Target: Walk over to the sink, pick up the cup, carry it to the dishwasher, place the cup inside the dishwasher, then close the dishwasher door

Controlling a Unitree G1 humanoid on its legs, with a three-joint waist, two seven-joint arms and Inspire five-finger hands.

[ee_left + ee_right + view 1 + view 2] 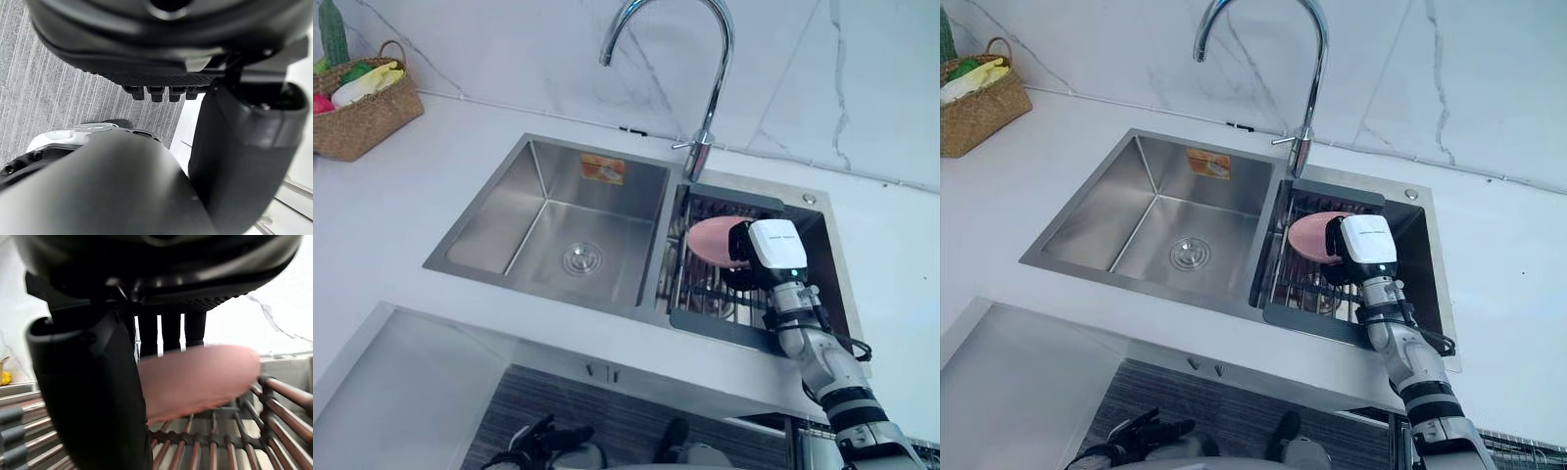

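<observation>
A pink cup [708,239] lies on its side on the wire rack [703,300] in the right basin of the steel sink [536,282]. My right hand [740,262] reaches into that basin and sits against the cup's right side. In the right wrist view the cup [200,379] shows between the thumb [93,396] and the straight fingers [168,333] behind it, and the hand is only starting to open. My left hand [544,435] hangs low in front of the counter, relaxed and holding nothing.
A tall curved faucet [710,98] rises behind the divider between the two basins. A woven basket [367,116] of vegetables stands on the white counter at the far left. A pale flat panel [406,392] juts out below the counter edge, over grey floor [626,421].
</observation>
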